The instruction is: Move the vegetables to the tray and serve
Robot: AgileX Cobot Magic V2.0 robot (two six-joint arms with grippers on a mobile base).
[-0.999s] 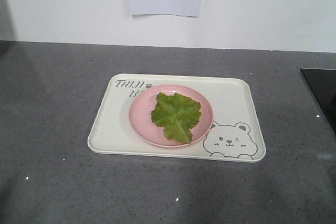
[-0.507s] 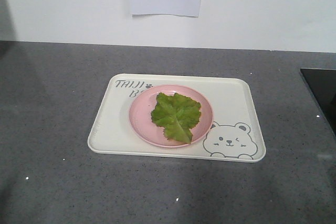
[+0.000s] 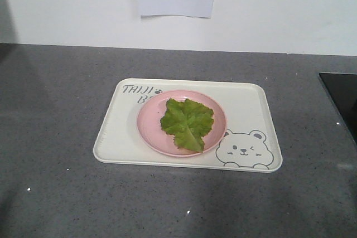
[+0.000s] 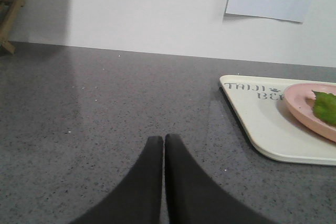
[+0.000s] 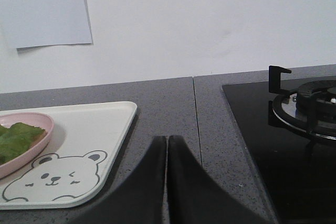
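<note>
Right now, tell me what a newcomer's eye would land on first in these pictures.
The bright green lettuce leaf stands out first, lying on a round pink plate in the middle of the cream tray with its winking bear drawing, all on the grey countertop. Next comes the black gas hob to the tray's right. The left gripper and right gripper are both shut, hanging over bare counter on either side of the tray.
</note>
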